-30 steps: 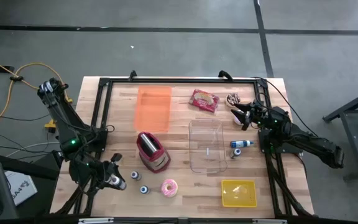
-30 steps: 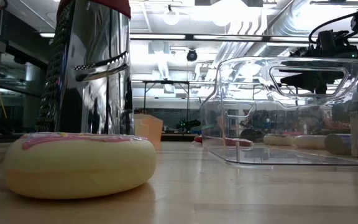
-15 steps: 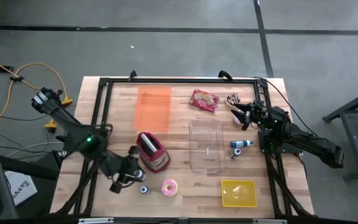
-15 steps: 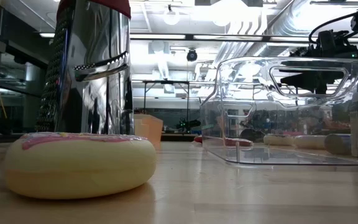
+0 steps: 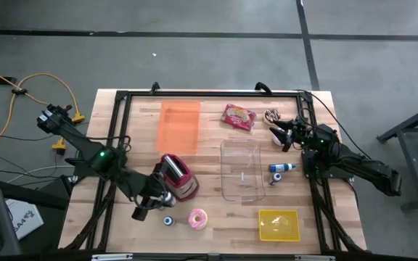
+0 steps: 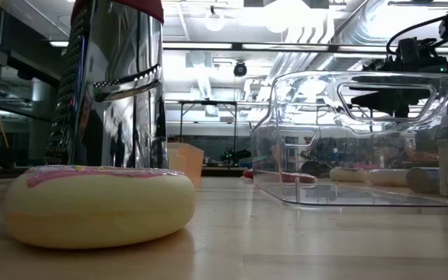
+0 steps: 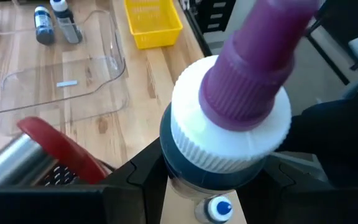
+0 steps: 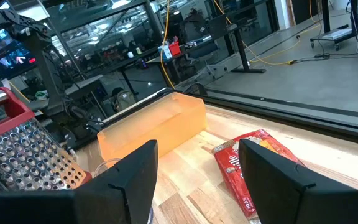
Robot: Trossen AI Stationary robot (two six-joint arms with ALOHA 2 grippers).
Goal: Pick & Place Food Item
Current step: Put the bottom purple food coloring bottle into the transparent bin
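— Two hands, one busy. What shows from above?
— My left hand rises beside the grater, above the desk. My right hand waits at the right edge, past the clear bin.
— At desk level?
— The donut lies untouched on the wood.
— Left wrist?
— Fingers clamped around a purple-capped bottle; lifted off the desk.
— Right wrist?
— Fingers wide, empty, facing the red snack packet.
— Progress?
— Pick made, I judge; placing remains.

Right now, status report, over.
Left gripper shut on white-capped purple-tipped bottle beside steel grater. Right gripper open at table's right. Pink-frosted doughnut untouched, small blue-capped bottle beside it.
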